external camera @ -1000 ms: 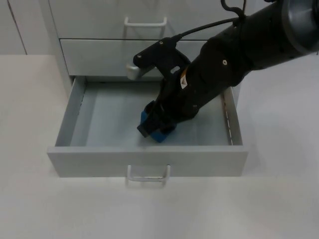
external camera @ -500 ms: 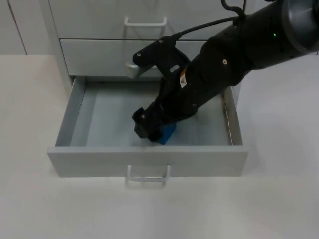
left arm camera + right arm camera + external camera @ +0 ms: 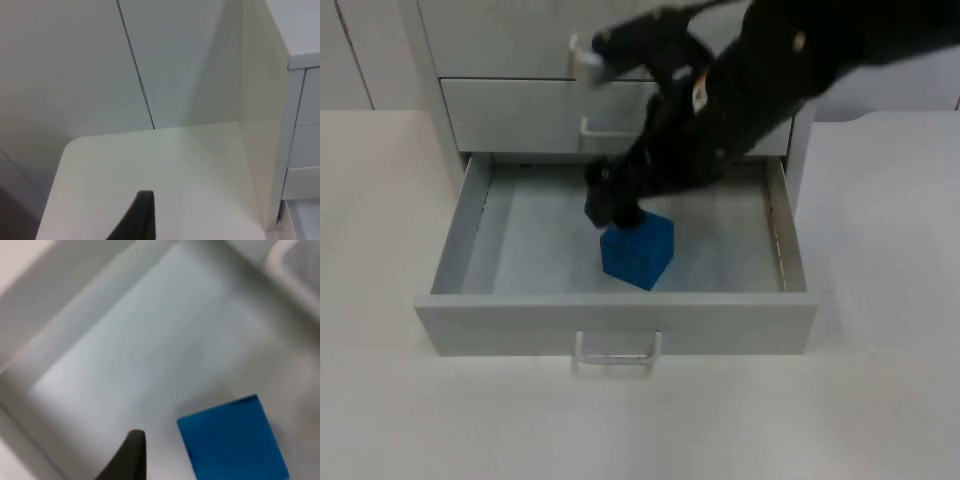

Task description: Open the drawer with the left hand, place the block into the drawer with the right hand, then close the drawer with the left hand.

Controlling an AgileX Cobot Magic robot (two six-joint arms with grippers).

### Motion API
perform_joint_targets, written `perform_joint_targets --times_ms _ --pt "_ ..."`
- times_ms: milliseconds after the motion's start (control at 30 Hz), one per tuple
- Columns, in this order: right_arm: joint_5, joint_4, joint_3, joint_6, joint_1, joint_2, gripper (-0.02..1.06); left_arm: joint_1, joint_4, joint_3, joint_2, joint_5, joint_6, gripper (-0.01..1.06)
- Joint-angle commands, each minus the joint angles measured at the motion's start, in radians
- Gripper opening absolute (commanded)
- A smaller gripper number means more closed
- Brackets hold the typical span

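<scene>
The blue block (image 3: 638, 250) lies on the floor of the pulled-out grey drawer (image 3: 500, 325), near the middle and close to the front wall. My right gripper (image 3: 613, 204) hovers just above and behind the block, open, with nothing in it. In the right wrist view the block (image 3: 232, 437) sits free on the drawer floor beside a black fingertip (image 3: 131, 455). My left gripper (image 3: 142, 220) waits off to the left of the cabinet, over bare table.
The drawer belongs to a grey cabinet (image 3: 520, 110) whose upper drawers are closed. A white handle (image 3: 616, 350) sticks out of the open drawer's front. The cabinet's side wall (image 3: 260, 125) stands beside the left gripper. White table lies in front and on both sides.
The right gripper let go of the blue block and rose back toward the cabinet. The block now rests alone on the drawer floor.
</scene>
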Motion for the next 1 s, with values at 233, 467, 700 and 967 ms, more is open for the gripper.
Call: perform_joint_targets --times_ms 233,467,700,967 --pt "0.215 0.051 0.0 0.026 0.005 -0.123 1.05 -0.001 0.007 0.004 0.002 0.0 -0.003 1.05" --pt "0.21 0.047 0.125 0.052 0.005 -0.295 1.05 -0.001 0.007 0.004 0.002 0.002 -0.003 1.05" --pt "0.168 0.039 0.295 0.092 -0.005 -0.488 1.05 -0.001 0.007 0.004 0.002 0.002 -0.003 1.05" --pt "0.198 0.036 0.397 0.092 -0.11 -0.676 1.05 -0.001 0.007 0.004 0.002 -0.001 -0.003 1.05"
